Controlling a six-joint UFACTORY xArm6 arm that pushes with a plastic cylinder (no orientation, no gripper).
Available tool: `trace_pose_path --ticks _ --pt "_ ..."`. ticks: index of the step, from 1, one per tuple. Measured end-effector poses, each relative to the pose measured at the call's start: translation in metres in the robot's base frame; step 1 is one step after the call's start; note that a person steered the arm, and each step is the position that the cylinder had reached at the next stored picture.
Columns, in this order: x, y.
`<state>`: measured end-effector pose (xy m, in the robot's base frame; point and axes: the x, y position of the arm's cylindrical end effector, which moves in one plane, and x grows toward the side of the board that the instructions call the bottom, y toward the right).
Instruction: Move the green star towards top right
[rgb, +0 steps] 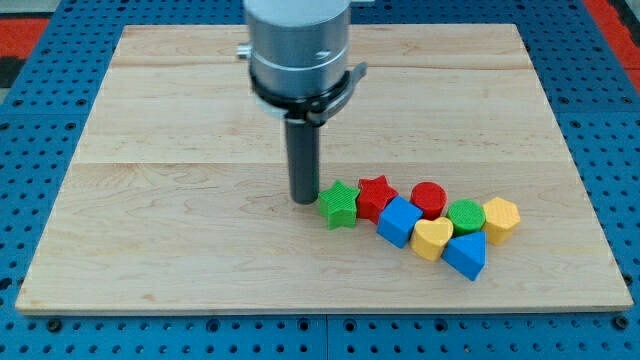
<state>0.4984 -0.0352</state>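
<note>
The green star (340, 204) lies on the wooden board (180, 200), a little right of centre and toward the view's bottom. It is the leftmost block of a tight cluster. My tip (303, 200) stands just left of the green star, touching or nearly touching its left edge. A red star (376, 196) sits right against the green star's right side.
To the right of the stars lie a blue cube (399, 221), a red cylinder (429, 199), a yellow heart (432, 239), a green cylinder (466, 216), a blue triangle (465, 255) and a yellow hexagon (501, 219). Blue pegboard (610, 120) surrounds the board.
</note>
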Motion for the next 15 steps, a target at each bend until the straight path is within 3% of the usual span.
trace_pose_path --ticks 1,2,3,4,6,8,10,11,13,14,15 --pt "0.032 -0.046" --pt "0.059 -0.039" --pt "0.068 0.015" --pt "0.062 0.022" --pt "0.024 0.055" --pt "-0.040 0.009" --pt "-0.094 0.044" --pt "-0.100 0.069" --pt "-0.051 0.069" --pt "-0.049 0.103" --pt "-0.084 0.145"
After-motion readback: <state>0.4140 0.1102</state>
